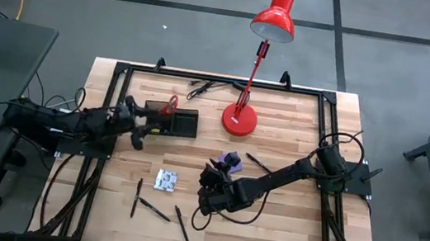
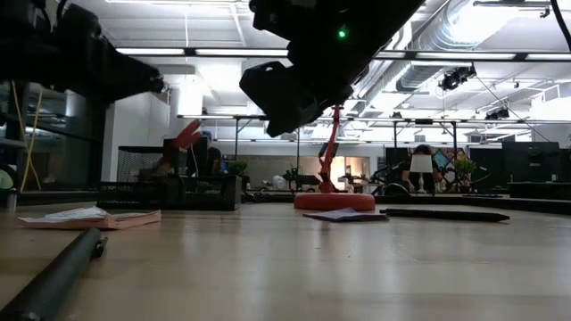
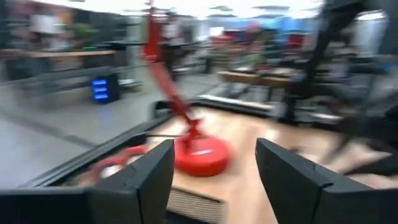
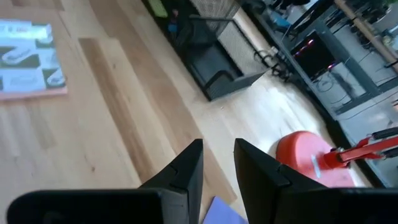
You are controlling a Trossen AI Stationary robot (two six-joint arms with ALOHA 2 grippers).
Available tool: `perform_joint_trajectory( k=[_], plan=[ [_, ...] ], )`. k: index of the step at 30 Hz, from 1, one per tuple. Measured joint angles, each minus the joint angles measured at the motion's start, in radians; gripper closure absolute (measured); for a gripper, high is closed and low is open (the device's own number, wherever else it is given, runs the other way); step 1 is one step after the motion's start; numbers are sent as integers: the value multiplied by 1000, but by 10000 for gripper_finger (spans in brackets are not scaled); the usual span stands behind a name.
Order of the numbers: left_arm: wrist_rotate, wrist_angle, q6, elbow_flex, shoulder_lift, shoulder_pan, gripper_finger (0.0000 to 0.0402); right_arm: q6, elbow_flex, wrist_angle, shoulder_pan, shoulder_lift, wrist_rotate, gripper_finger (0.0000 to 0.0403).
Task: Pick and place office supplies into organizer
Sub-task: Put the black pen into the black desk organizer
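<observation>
Desk, pale wood in a black frame; catalogue of contents.

Organizer: black caddy near the far edge, toward the left corner. Red-handled scissors stand in it, handles up. The low view shows the handles rising above the mesh wall; the high view shows only their loops.

Left hand: over the organizer's left end. Its wrist view shows the two fingers spread apart with nothing between them.

Right hand: near the desk's middle, beside the purple pad. Its wrist view shows the fingers close together with a narrow gap, holding nothing; a corner of the pad lies just below them.

Patterned packet: flat, left of the right hand. The right wrist view shows printing on it, not legible.

Pens: several lying loose toward the near edge; another sits right of the pad.

Red lamp: base by the far edge, right of the organizer.

No readable brand or label anywhere.
</observation>
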Motion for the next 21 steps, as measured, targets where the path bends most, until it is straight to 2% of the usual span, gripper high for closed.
perform_joint_trajectory(
  k=[3, 7, 11, 14, 18, 21],
  plan=[
    [130, 25, -17, 0, 0, 0, 184, 17, 0, -6, 0, 0, -26, 320],
    [320, 31, -34, 1, 0, 0, 188, 0, 0, -6, 7, 0, -112, 320],
    [453, 35, -67, 1, 0, 0, 197, 9, -63, 79, 26, 0, -139, 320],
    [501, 37, -69, 1, 0, 0, 203, -19, -106, 203, 41, 0, -180, 320],
    [504, 37, -69, 1, 0, 0, 211, -118, -184, 418, 57, -8, -319, 320],
    [502, 38, -64, 1, 1, 0, 215, -182, -251, 551, 68, -61, -409, 320]
  ],
)
